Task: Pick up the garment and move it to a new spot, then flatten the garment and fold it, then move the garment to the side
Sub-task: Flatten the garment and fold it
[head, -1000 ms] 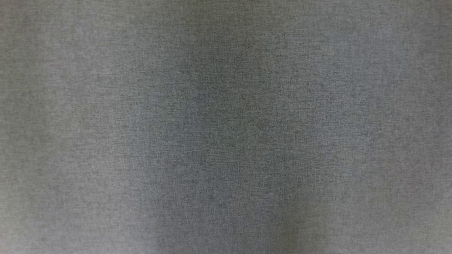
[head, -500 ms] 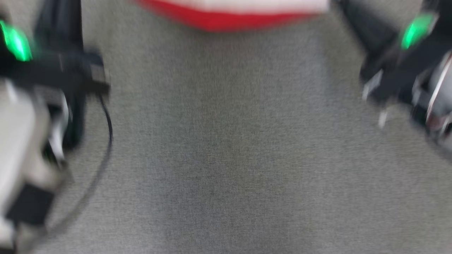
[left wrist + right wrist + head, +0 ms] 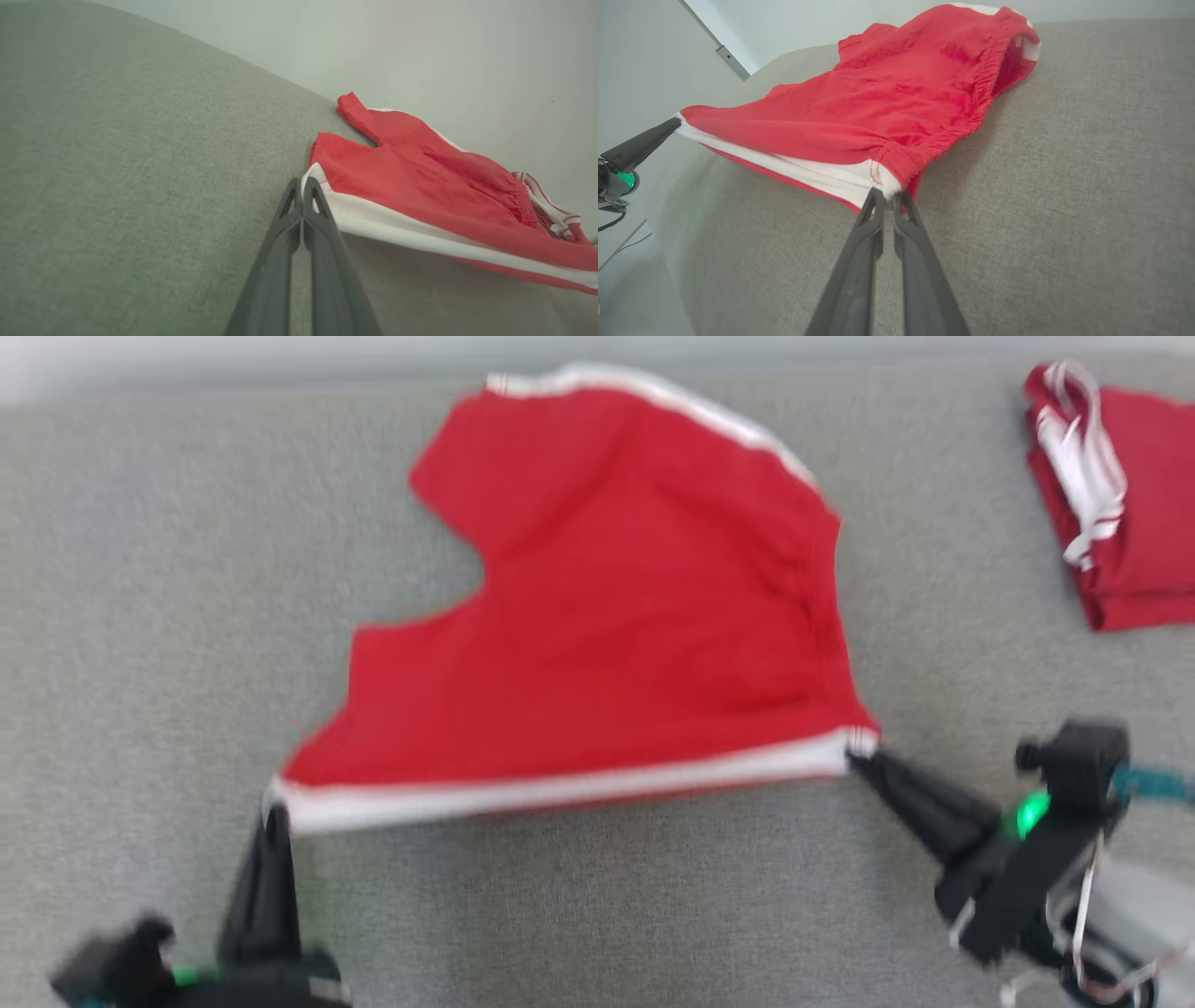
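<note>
Grey cloth surface (image 3: 140,569) carries the red shorts (image 3: 607,616), white-striped edge stretched between the left gripper (image 3: 274,812) and right gripper (image 3: 854,758), each clamped on a corner. Head view adds a folded red pile (image 3: 1130,523) far right; right wrist view shows the gathered waistband (image 3: 980,88).

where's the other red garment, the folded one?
Head view, far upper right: the folded red garment lies on the grey surface, apart from the red shorts held between the left gripper and right gripper.
</note>
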